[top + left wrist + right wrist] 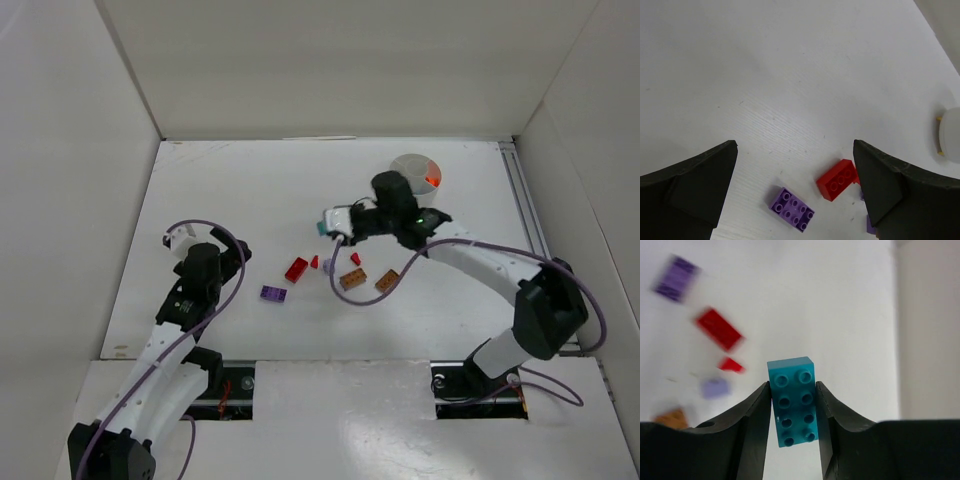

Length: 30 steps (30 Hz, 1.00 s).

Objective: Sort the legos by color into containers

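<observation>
White walls box in a white table [250,190], where a short round white plastic tub [405,165] with wedge compartments sits at the far side, an orange-red piece [432,181] in one wedge. Near the tub's left, the right tool [792,390] pinches a teal eight-stud brick [791,401] by its long sides. Nearer the arm bases than the tub lie a red brick [296,269], a purple brick [273,293] and two orange-brown bricks [352,280]. Farthest left of the tub, the left tool [795,145] gapes wide, holding nothing.
</observation>
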### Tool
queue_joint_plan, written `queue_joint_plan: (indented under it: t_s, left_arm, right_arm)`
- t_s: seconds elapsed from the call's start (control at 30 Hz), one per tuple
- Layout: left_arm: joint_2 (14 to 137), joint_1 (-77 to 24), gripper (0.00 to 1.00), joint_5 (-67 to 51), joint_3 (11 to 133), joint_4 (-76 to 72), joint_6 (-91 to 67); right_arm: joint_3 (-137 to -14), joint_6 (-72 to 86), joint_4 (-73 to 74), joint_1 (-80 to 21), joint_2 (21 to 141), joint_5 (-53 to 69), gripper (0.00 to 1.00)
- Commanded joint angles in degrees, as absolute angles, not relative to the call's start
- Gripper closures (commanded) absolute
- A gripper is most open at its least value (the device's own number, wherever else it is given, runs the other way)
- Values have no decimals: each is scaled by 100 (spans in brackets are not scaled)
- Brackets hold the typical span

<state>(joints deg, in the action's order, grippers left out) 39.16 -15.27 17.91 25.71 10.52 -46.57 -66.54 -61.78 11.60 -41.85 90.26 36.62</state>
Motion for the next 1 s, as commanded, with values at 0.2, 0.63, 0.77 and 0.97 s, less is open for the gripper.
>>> queue_joint_plan:
  t_s: [0.2, 0.63, 0.77, 0.97]
  left_arm:
    - [3893, -1503, 0, 371, 2320, -298, -3833]
    - [4491, -1503, 0, 0, 2268, -826, -3560]
    - [4614, -1503, 0, 53, 2320, -826, -3560]
    - [4667, -1503, 0, 105, 2382, -826, -3560]
  right_arm:
    - [-6083, -3851, -623, -1444, 8411, 3059, 89]
    - [-6363, -3692, -1915, -519, 9509, 2962, 89]
    - [-6066, -3481, -2653, -519, 9510, 2900, 88]
    - [-5644, -3217, -3611, -519, 9624, 2515, 87]
